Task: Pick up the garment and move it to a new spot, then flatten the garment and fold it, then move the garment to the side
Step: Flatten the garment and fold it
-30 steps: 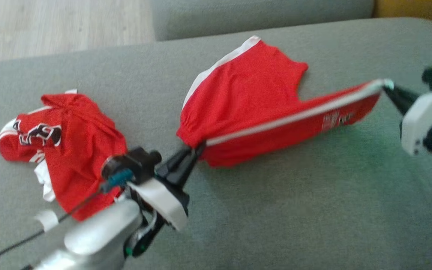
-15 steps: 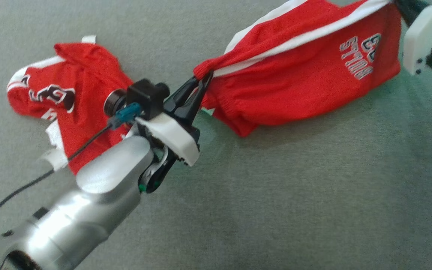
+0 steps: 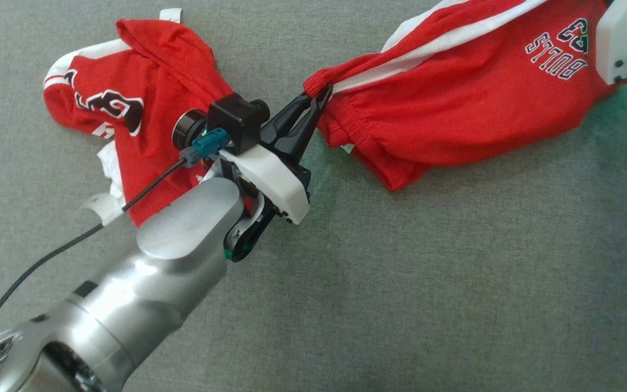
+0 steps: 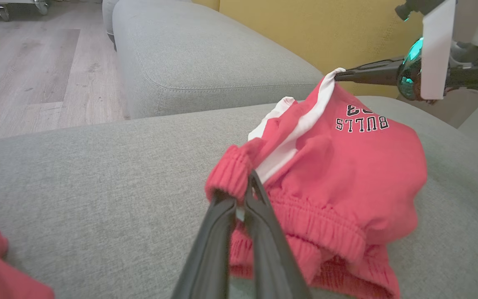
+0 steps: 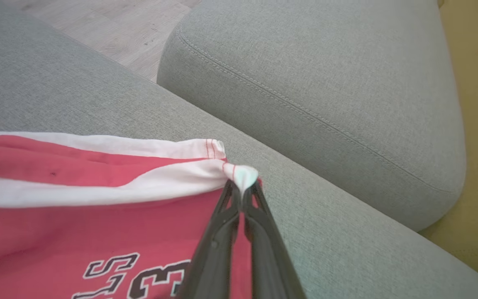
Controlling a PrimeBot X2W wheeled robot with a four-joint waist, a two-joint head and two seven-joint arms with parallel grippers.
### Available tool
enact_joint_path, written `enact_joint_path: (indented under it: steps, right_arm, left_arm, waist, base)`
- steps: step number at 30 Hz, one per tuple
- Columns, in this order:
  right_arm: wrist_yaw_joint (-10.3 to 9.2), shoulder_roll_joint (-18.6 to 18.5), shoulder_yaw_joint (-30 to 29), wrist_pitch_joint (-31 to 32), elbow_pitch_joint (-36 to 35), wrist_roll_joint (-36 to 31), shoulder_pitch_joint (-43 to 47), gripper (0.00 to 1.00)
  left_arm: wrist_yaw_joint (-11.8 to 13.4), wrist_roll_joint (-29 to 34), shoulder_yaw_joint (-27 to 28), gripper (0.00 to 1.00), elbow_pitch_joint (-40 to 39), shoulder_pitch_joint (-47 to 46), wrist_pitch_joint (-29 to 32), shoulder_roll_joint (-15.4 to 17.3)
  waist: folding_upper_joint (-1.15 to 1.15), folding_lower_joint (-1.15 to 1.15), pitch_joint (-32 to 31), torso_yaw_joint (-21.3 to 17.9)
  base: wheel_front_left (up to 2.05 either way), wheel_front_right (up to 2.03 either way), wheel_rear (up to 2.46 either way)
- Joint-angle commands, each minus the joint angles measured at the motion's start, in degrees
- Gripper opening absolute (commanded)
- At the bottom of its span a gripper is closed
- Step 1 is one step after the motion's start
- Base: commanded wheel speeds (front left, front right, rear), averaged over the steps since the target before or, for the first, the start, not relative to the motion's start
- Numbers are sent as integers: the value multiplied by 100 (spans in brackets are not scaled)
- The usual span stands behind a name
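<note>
Shorts (image 3: 455, 109): red, with a white side stripe, a gathered elastic waistband and a black-and-white "BULLS" print that reads upside down in the head view.
Left tool (image 3: 321, 92): fingers together, clamped on the bunched waistband end.
Right tool (image 5: 242, 187): fingers together, pinching the white hem corner.
Place: strung between both tools, hanging low over the grey sofa (image 3: 400, 299).
Beside left tool: crumpled red shirt (image 3: 145, 98).

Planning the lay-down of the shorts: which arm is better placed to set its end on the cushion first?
Left, probably. The left gripper pinches the shorts at the waistband, low and close to the sofa cushion; the right gripper holds the white hem corner higher up.
</note>
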Motion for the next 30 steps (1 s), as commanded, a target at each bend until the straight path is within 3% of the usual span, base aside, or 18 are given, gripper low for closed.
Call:
enact_joint_path:
  steps: [1, 2, 3, 4, 5, 6, 14, 22, 30]
  right_arm:
    - [-5, 32, 50, -194, 24, 41, -122, 8]
    - [-5, 42, 54, -299, 94, 54, -177, 51]
    - [-5, 61, 29, -394, 189, 85, -230, 100]
    - [-5, 97, 14, -460, 295, 113, -266, 100]
    - [-5, 153, -3, -465, 410, 171, -277, 100]
    - [-5, 230, -30, -438, 515, 259, -267, 100]
    - [-5, 454, 75, -950, 750, 417, -316, 100]
    - [-5, 536, 151, -1778, 771, 672, 39, 100]
    - [-5, 717, -354, -2356, 630, 1111, 693, 100]
  left_arm:
    - [-10, 40, 191, 0, -43, -258, -74, 65]
    - [-18, 33, 201, 0, -20, -276, -85, 44]
    - [-25, 23, 212, 0, 8, -294, -93, 23]
    - [-29, -4, 222, 0, 51, -300, -81, 1]
    - [-17, -27, 230, 42, 105, -301, -56, -16]
    - [7, -29, 223, 100, 163, -304, -27, -18]
    - [116, -11, 319, 100, 358, -239, -164, 104]
    - [324, -79, 609, 100, 335, 116, -315, 389]
    - [763, 37, 1508, 100, -534, 974, -371, 723]
  waist:
    - [0, -1, 10, 18]
    - [0, -1, 42, 32]
    - [0, -1, 66, 43]
    - [0, -1, 72, 47]
    - [0, -1, 67, 43]
    - [0, -1, 53, 33]
    - [0, -1, -237, -173]
    - [0, -1, -1063, -528]
    - [0, -1, -1823, -902]
  base:
    - [0, 0, 0]
    - [0, 0, 0]
    - [0, 0, 0]
    - [0, 0, 0]
    - [0, 0, 0]
    - [0, 0, 0]
    - [0, 0, 0]
    - [0, 0, 0]
    - [0, 0, 0]
